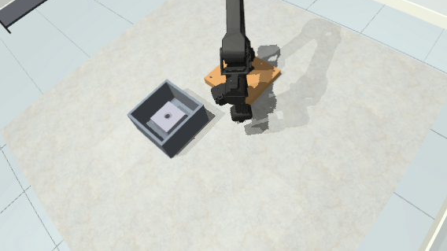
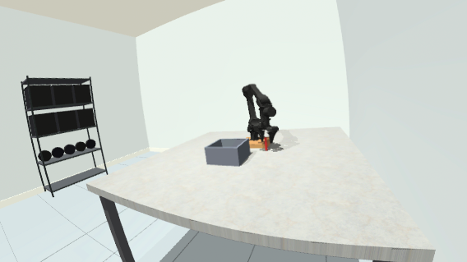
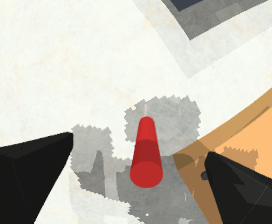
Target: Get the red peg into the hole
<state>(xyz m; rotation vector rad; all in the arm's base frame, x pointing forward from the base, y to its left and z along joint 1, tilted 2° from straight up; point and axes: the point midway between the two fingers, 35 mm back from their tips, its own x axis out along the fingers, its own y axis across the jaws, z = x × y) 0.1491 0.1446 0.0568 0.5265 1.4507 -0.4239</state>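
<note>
The red peg (image 2: 265,144) (image 3: 146,150) stands upright on the table near the orange base plate; the arm hides it in the top view. My gripper (image 1: 230,105) (image 3: 142,151) is wide open and empty, pointing down over the peg. In the wrist view the peg shows between the two separated fingers, touching neither. The open grey box (image 1: 188,133) (image 2: 224,157) stands apart from the gripper, left of it in the top view. On its bottom lies the pale plate (image 1: 159,119) with a round dark hole (image 1: 168,116) near its middle.
The orange base plate (image 1: 253,79) (image 2: 256,144) (image 3: 269,127) lies under the arm, close beside the peg and below one finger in the wrist view. The box's raised walls stand between the peg and the pale plate. A shelf rack (image 2: 67,134) stands off the table.
</note>
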